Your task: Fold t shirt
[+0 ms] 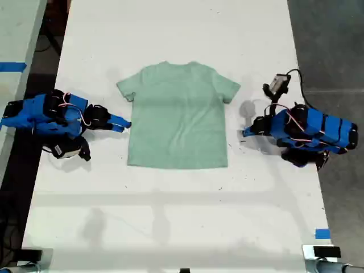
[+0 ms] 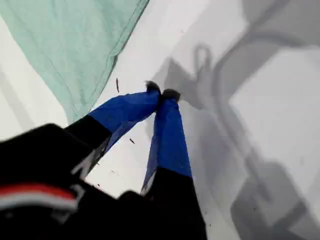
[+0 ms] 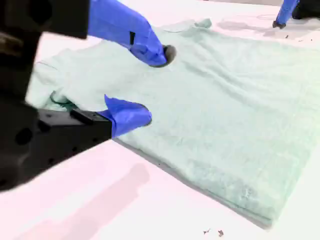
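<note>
While flat (unfolded), t shirt (image 1: 178, 116)

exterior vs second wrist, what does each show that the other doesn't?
Only exterior: the whole tee lying flat with both sleeves out, and a blue tape strip. Only second wrist: my second gripper open, low over the tee's edge. Both: the tee, and my first gripper across it, off the cloth.
</note>
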You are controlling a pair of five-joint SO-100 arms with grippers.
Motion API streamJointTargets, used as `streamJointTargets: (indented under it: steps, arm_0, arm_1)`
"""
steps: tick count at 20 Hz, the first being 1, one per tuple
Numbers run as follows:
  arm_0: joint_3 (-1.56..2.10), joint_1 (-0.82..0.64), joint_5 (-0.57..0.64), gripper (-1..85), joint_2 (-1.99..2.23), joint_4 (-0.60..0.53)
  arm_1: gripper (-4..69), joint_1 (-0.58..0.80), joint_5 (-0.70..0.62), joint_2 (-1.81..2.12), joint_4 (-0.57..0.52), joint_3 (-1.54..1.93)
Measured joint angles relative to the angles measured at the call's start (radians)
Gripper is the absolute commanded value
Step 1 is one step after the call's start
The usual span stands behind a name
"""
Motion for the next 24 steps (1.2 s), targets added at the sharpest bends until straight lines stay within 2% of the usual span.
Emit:
streamJointTargets:
  steps: [3,4,6,8,10,11,12,13,15,21,24]
  arm_0:
    - [0.000,0.000,0.000,15.4,0.000,0.000]
    - [0.000,0.000,0.000,15.4,0.000,0.000]
    - [0.000,0.000,0.000,15.4,0.000,0.000]
    - [0.000,0.000,0.000,15.4,0.000,0.000]
    - [0.000,0.000,0.000,15.4,0.000,0.000]
    - [0.000,0.000,0.000,15.4,0.000,0.000]
    - [0.000,0.000,0.000,15.4,0.000,0.000]
    - [0.000,0.000,0.000,15.4,0.000,0.000]
    - [0.000,0.000,0.000,15.4,0.000,0.000]
    - [0.000,0.000,0.000,15.4,0.000,0.000]
    - [0.000,0.000,0.000,15.4,0.000,0.000]
  arm_1:
    - [1.7,0.009,-0.023,-0.002,0.000,-0.006]
    - [1.7,0.055,-0.052,-0.009,0.002,-0.040]
    - [1.9,0.253,-0.175,-0.124,0.005,-0.173]
    - [3.4,0.485,-0.337,-0.425,-0.035,-0.396]
    - [14.3,0.592,-0.443,-0.815,-0.075,-0.672]
    - [23.7,0.615,-0.480,-1.003,-0.089,-0.807]
    - [24.8,0.638,-0.508,-1.177,-0.095,-0.933]
    - [23.8,0.657,-0.531,-1.333,-0.106,-1.058]
    - [15.6,0.669,-0.552,-1.589,-0.118,-1.252]
    - [15.7,0.696,-0.583,-2.114,-0.167,-1.554]
    - [15.7,0.713,-0.583,-2.163,-0.173,-1.580]
